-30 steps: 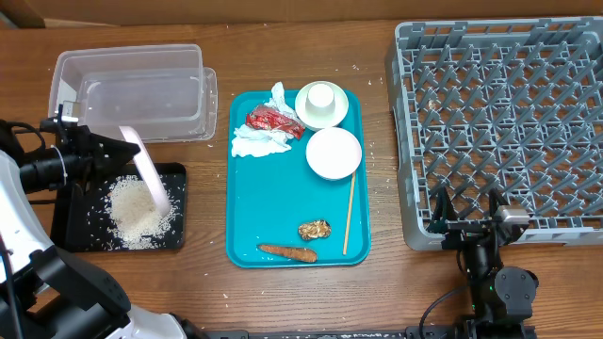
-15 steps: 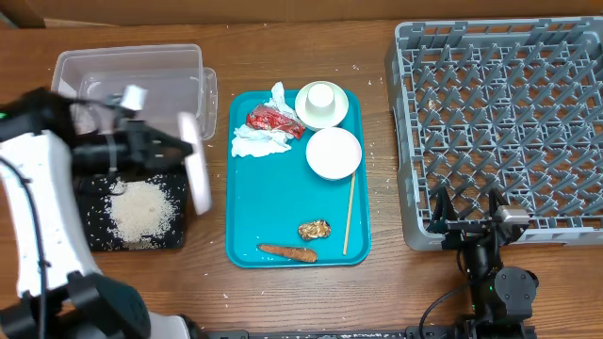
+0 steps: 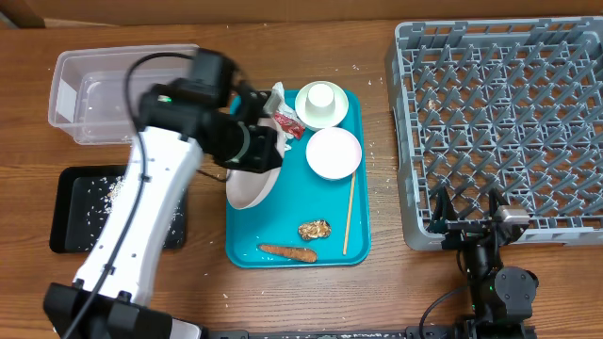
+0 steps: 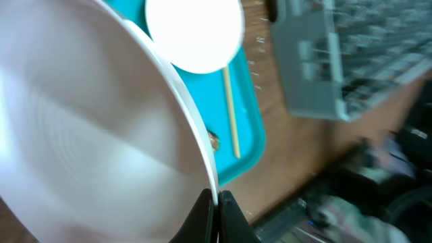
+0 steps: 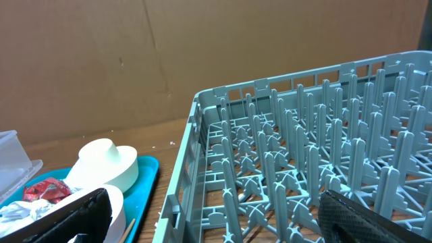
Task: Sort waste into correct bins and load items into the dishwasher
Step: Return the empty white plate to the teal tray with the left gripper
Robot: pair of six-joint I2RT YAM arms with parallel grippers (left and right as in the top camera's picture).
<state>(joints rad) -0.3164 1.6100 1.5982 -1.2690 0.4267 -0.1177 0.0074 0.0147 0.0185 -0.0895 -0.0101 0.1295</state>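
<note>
Robotics lab bench, dressed as a dish-clearing station. A plain wooden table (image 3: 386,282) has a bare brown cardboard sheet (image 5: 101,61) standing behind it as a backdrop. A white robot arm (image 3: 141,217) reaches over the tabletop with a black cable (image 3: 135,73) looping off it. A second, dark arm (image 3: 495,278) is mounted at the near edge. The props are catering kit laid out in a row: a grey pegged dish rack (image 3: 509,113), a teal tray (image 3: 283,212), a clear tub (image 3: 122,94) and a black tray (image 3: 75,226). A fixed camera looks straight down on the whole setup.
</note>
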